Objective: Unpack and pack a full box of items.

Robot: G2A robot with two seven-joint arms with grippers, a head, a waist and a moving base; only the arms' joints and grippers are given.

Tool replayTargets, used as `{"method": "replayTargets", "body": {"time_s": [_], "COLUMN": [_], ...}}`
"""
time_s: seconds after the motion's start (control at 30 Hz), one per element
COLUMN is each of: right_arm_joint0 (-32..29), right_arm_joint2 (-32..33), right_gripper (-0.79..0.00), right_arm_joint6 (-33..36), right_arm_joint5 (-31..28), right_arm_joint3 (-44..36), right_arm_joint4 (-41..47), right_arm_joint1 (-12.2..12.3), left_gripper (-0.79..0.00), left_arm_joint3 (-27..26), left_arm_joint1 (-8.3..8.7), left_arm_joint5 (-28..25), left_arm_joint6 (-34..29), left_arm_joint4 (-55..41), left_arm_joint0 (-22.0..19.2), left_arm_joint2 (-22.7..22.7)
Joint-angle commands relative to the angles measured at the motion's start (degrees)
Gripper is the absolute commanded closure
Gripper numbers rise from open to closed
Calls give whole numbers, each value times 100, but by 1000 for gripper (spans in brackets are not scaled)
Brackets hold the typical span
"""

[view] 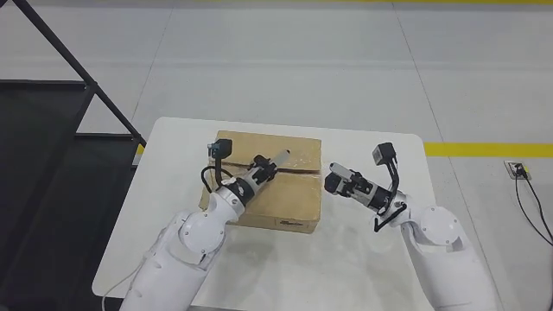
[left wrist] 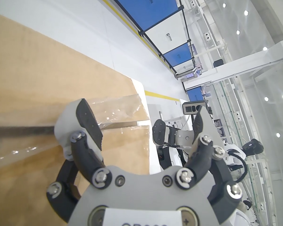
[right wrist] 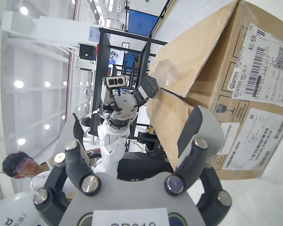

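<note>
A brown cardboard box sits mid-table with its top flaps folded down. A dark seam runs between the flaps, with torn clear tape along it. My left gripper hovers open over the box top, one of its fingers resting at the seam near the box's middle. My right gripper stands open just off the box's right side, level with the seam. In the right wrist view its jaws frame my left arm beside the box, whose far flap edge stands slightly raised.
The white table has bare room in front of and to the right of the box. Shipping labels cover the box's right side. A dark metal frame stands off the table's left.
</note>
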Motion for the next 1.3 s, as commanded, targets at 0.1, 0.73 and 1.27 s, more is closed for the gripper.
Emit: {"method": "replayTargets", "body": {"time_s": [0.1, 0.73, 1.27], "right_arm_joint0": [207, 1428, 1978], "right_arm_joint2": [-181, -966, -1331], "right_gripper": [-785, -785, -785], "right_arm_joint6": [-82, -1102, -663], "right_arm_joint5": [14, -58, 662], "right_arm_joint3": [6, 579, 1474], "right_arm_joint4": [14, -1966, -1306], "right_arm_joint1": [-15, -87, -211], "left_gripper": [-785, -785, -785], "left_arm_joint3": [-424, -1306, -1448], "left_arm_joint1": [57, 500, 537], "left_arm_joint5": [-31, -540, -606], "left_arm_joint6": [-238, -1814, -1532], "left_arm_joint4": [-616, -1413, -1391], "left_arm_joint0": [195, 2057, 2348], "left_arm_joint2": [-566, -3487, -3556]}}
